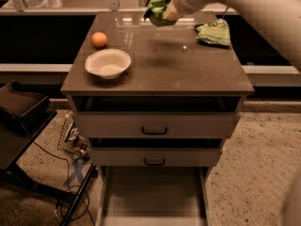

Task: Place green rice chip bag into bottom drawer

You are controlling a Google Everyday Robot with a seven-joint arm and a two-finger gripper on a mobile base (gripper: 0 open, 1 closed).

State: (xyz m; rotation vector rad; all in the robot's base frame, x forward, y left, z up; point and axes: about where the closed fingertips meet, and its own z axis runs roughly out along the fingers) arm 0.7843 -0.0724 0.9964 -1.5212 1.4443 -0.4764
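Note:
The green rice chip bag [157, 12] is small, bright green and wrinkly. It hangs above the far middle of the cabinet top, held in my gripper [164, 11], which is shut on it at the end of the pale arm coming in from the upper right. The bottom drawer [153, 197] is pulled out at the foot of the cabinet, a wide pale grey tray with a plain floor, far below the bag.
A flatter, paler green bag [214, 32] lies at the far right of the brown cabinet top [160, 65]. A white bowl [108, 62] and an orange [99, 39] sit at the left. Two drawers with black handles [154, 131] are slightly open. Cables and a dark stand are at the lower left.

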